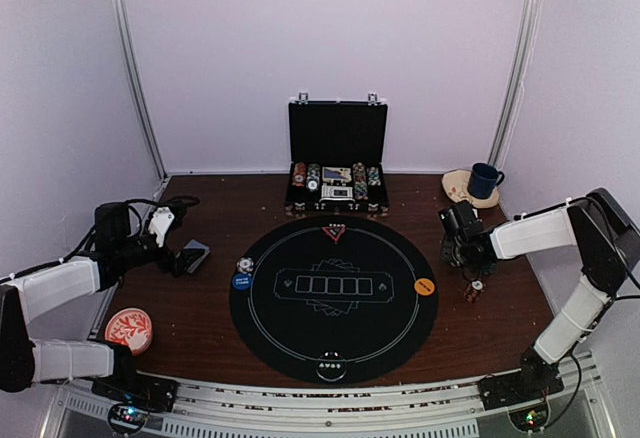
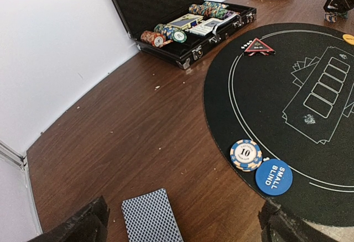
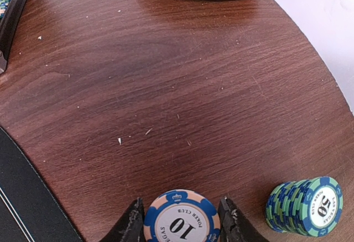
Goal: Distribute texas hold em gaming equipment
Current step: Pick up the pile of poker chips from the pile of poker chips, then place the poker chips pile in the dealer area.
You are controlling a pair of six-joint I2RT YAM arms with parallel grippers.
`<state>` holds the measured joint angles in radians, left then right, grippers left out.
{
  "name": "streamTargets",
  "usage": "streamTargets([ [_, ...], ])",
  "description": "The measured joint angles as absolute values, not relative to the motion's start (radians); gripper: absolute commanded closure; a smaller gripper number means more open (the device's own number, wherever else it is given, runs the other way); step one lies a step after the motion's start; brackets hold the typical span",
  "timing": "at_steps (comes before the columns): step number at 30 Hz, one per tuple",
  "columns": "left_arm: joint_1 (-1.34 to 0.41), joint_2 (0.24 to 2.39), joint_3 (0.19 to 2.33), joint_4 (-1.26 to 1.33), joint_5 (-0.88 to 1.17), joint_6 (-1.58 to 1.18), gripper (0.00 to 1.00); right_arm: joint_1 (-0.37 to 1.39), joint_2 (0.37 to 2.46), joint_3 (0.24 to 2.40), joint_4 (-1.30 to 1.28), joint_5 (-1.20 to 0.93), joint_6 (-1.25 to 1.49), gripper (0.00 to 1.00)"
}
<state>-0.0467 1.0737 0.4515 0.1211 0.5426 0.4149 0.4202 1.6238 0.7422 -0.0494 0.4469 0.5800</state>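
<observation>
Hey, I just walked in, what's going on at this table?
Two robot arms are laying out poker gear around a round black mat. The left claw is open, a face-down card lying on the wood between its fingers. The right claw grips a 10 chip by its edges, right of the mat, beside a stack of 50 chips. Already at the mat's rim: a small blind disc, a second 10 chip, an orange disc and a red triangle.

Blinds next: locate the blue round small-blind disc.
Top view: the blue disc sits at the round black mat's left edge, beside a striped 10 chip.
</observation>
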Motion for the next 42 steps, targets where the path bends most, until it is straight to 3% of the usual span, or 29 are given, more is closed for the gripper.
streamTargets([
  [9, -0.047, 1.074, 0.451, 0.123, 0.543, 0.415, 0.02, 0.420, 1.621, 0.742, -0.052, 0.451, 0.580, 0.71],
  [25, -0.047, 1.074, 0.451, 0.126, 0.542, 0.415, 0.02, 0.453, 1.509, 0.733, -0.064, 0.471, 0.551, 0.71],
  [35, -0.047, 1.074, 0.451, 0.127, 0.539, 0.415, 0.02, 0.744, 1.502, 0.784, -0.067, 0.500, 0.501, 0.72],
  [42, -0.047, 1.074, 0.451, 0.128, 0.535, 0.414, 0.02, 1.000, 1.655, 0.945, -0.057, 0.512, 0.466, 0.72],
])
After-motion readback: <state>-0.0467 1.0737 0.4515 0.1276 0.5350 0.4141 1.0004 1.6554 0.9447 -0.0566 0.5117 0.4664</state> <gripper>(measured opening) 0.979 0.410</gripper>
